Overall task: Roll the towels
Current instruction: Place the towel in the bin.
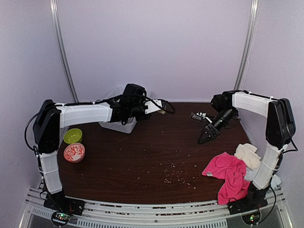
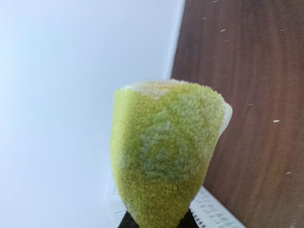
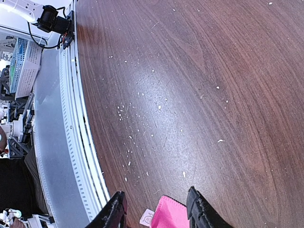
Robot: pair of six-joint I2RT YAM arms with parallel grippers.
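Currently the lime-yellow towel (image 2: 166, 152) is rolled into a tight bundle and clamped in the left gripper (image 2: 154, 221). The jaws are closed on its lower end, and it is held up in the air by the back wall, just right of the white basket (image 1: 118, 126). Hot-pink towel (image 1: 228, 173) lies crumpled at the near right edge of the tabletop (image 1: 156, 152), partly hanging over it, with the cream towel (image 1: 248, 154) touching it on the far side. Right gripper (image 1: 206, 137) hangs above bare wood, up-left of the pink one — jaws partway open, gripping nothing. White crumbs (image 1: 175, 171) are scattered mid-table. Green bowl (image 1: 72, 136) and round pink-and-white dish (image 1: 74, 153) sit at the left edge.
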